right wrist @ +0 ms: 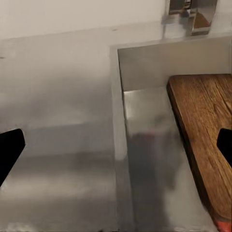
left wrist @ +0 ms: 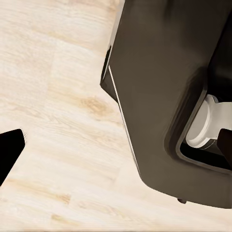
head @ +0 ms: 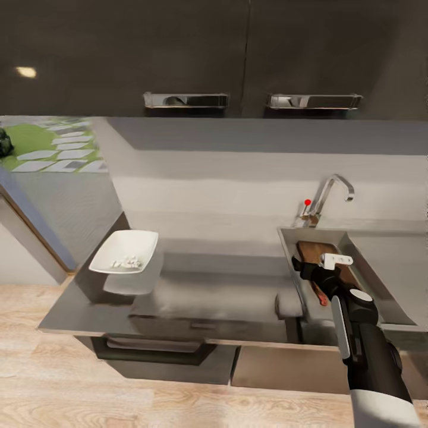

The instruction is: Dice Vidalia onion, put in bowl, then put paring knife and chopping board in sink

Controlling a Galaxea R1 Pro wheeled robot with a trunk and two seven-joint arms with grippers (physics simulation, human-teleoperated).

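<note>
My right claw (head: 309,268) hangs released over the sink's (head: 285,244) left rim; the board (right wrist: 205,125) lies inside, bare counter (head: 220,285) to its left.

The brown wooden rectangular chopping board (head: 321,252) lies in the rectangular stainless steel sink (head: 389,285), right of the shallow white squarish bowl (head: 126,251) on the glossy grey countertop (head: 220,279); the chrome curved tap (head: 333,193) stands behind

You see a brown, grained chopping board (head: 315,252) in the steel-grey sink (head: 392,297), a red knob (head: 307,202) by the chrome tap (head: 333,190), a white bowl (head: 122,246) holding pale bits, a glossy grey countertop (head: 202,285), and pale wood floor (left wrist: 58,121).
</note>
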